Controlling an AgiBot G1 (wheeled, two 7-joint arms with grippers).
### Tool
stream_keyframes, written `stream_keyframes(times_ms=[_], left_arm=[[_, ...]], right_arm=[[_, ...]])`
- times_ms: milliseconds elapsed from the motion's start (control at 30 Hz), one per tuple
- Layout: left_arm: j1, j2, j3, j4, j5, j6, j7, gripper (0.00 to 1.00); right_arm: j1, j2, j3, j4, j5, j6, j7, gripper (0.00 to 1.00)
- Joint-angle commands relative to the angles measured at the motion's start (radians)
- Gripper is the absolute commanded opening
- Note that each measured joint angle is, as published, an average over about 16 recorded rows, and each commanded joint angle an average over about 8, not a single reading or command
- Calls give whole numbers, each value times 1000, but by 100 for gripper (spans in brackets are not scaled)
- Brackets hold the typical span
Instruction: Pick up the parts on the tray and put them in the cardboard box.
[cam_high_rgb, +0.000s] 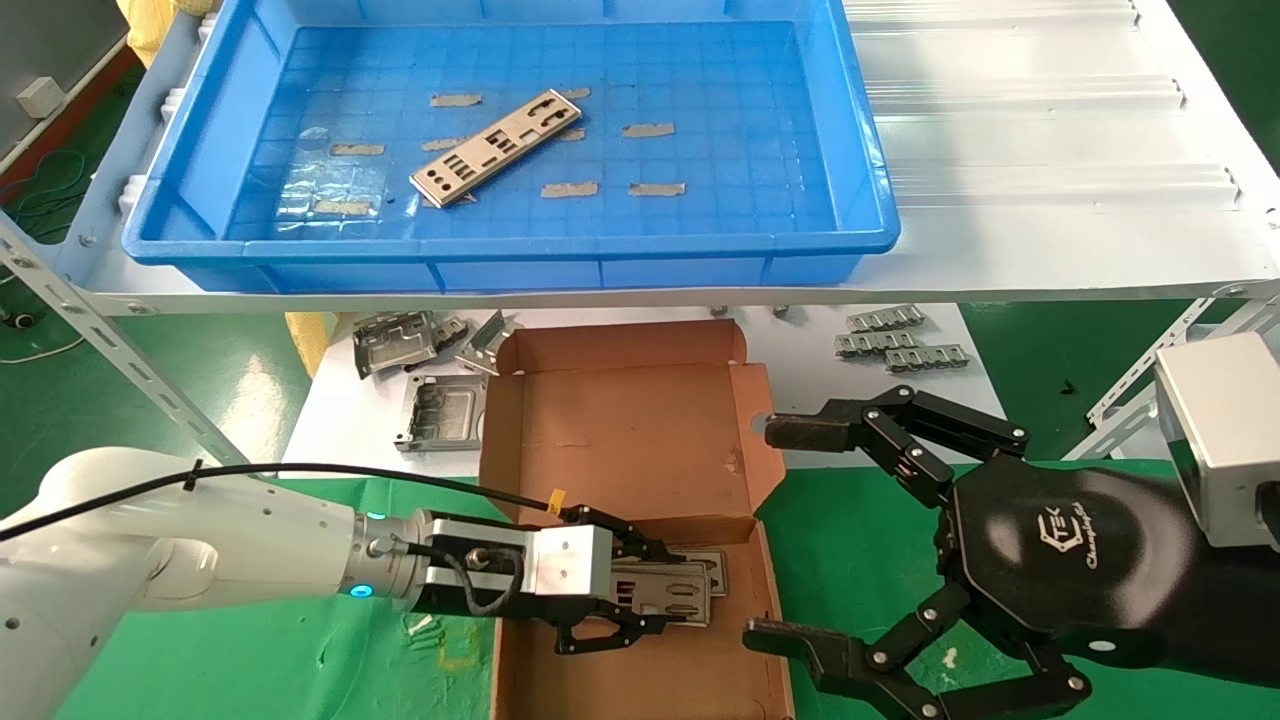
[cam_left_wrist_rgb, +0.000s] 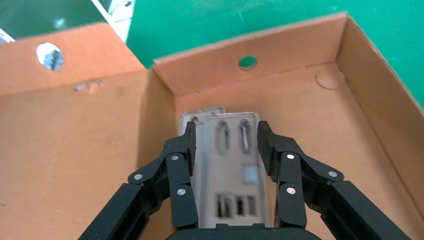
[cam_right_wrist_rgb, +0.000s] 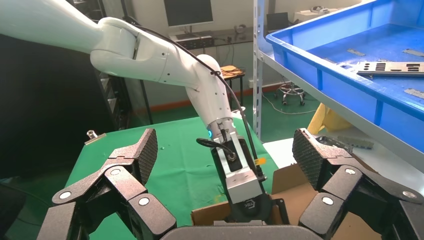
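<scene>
One part (cam_high_rgb: 497, 147), a thin silvery punched plate, lies at an angle on the floor of the blue tray (cam_high_rgb: 500, 247) on the upper shelf. Below it the cardboard box (cam_high_rgb: 620, 420) stands with its lid folded back. My left gripper (cam_high_rgb: 655, 592) is low inside the box, its fingers against the long edges of another part (cam_left_wrist_rgb: 231, 170). That part sits over a further plate (cam_left_wrist_rgb: 200, 114) on the box floor. My right gripper (cam_high_rgb: 780, 532) hangs open and empty just right of the box, above the green mat.
Bent grey brackets (cam_high_rgb: 420, 370) lie left of the box lid and small ribbed strips (cam_high_rgb: 900, 340) right of it, on the white lower surface. Grey tape scraps (cam_high_rgb: 648, 130) dot the tray floor. The shelf's front edge (cam_high_rgb: 640, 290) overhangs the box lid.
</scene>
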Motion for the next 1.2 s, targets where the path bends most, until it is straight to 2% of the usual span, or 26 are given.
stream_keyframes(times_ms=[33, 267, 667, 1200], left_arm=[[-3, 9, -3, 17, -2, -7, 20, 100], [-21, 25, -10, 84, -19, 48, -8, 100], [-61, -6, -43, 168, -92, 296, -208, 100], [-48, -26, -61, 133, -103, 290, -226, 100]], right_arm=[[0, 0, 0, 0, 0, 0, 0, 100], [0, 0, 0, 0, 0, 0, 0, 100], [0, 0, 0, 0, 0, 0, 0, 100], [0, 0, 0, 0, 0, 0, 0, 100]])
